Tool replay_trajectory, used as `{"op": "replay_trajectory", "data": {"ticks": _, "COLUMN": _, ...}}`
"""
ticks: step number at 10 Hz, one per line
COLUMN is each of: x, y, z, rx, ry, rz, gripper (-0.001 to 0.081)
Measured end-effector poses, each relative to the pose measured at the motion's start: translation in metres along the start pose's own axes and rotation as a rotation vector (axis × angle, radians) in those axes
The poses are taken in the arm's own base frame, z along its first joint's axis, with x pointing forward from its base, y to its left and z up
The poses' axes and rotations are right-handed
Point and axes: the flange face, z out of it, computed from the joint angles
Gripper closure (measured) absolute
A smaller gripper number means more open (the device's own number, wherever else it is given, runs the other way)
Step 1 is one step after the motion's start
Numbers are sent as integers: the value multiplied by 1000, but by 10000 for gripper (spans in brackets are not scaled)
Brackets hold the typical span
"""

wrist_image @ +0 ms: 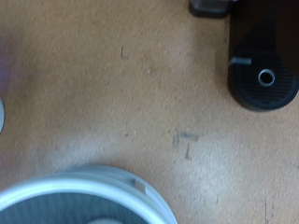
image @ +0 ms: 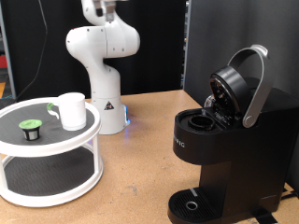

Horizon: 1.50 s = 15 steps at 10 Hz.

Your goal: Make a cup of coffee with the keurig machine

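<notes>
Boxy matte black keurig machine (image: 224, 140), right of frame: hinged lid raised, pod chamber looks empty. Plain white ceramic cup (image: 72, 110) and small green-topped pod (image: 31, 129) on white tiered stand (image: 56, 177), left. Drip tray (wrist_image: 263, 79) bare. Gripper partly in view at top edge; jaws state: cannot tell.

The keurig machine (image: 224, 140) stands at the right of the wooden desk (image: 140, 159), its hinged top raised with the silver-grey handle (image: 254, 84) tilted up and back, leaving the pod chamber (image: 198, 119) open. Its drip tray (image: 192, 203) sits bare at the near edge. At the left is a white 2-tier round stand (image: 51, 154); on its upper tier the cup (image: 72, 109) stands upright, with a small dark pod with a green top (image: 32, 130) just left of it and nearer. The robot's white base (image: 103, 70) rises behind the stand; the hand is partly in view at the top edge.
</notes>
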Motion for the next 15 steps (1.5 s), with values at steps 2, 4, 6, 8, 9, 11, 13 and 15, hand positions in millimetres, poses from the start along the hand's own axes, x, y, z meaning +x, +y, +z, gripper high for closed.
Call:
{"op": "replay_trajectory", "data": {"ticks": 2, "x": -6, "y": 3, "z": 1, "rx": 2, "ry": 0, "rz": -13, "gripper": -1}}
{"op": "replay_trajectory", "data": {"ticks": 4, "x": -11, "y": 8, "z": 4, "rx": 9, "ry": 9, "rz": -17, "gripper": -1}}
{"op": "replay_trajectory", "data": {"ticks": 6, "x": -35, "y": 22, "z": 10, "rx": 31, "ry": 27, "rz": -32, "gripper": -1}}
{"op": "replay_trajectory", "data": {"ticks": 8, "x": -64, "y": 41, "z": 18, "rx": 35, "ry": -6, "rz": -45, "gripper": -1}}
{"op": "replay_trajectory", "data": {"ticks": 9, "x": -77, "y": 49, "z": 22, "rx": 40, "ry": -22, "rz": -63, "gripper": -1}}
{"op": "replay_trajectory", "data": {"ticks": 11, "x": -83, "y": 54, "z": 24, "rx": 48, "ry": -25, "rz": -79, "gripper": -1}}
{"op": "replay_trajectory", "data": {"ticks": 13, "x": -87, "y": 59, "z": 32, "rx": 23, "ry": -14, "rz": -68, "gripper": -1}}
{"op": "replay_trajectory", "data": {"ticks": 15, "x": -103, "y": 68, "z": 55, "rx": -26, "ry": -50, "rz": -69, "gripper": -1}}
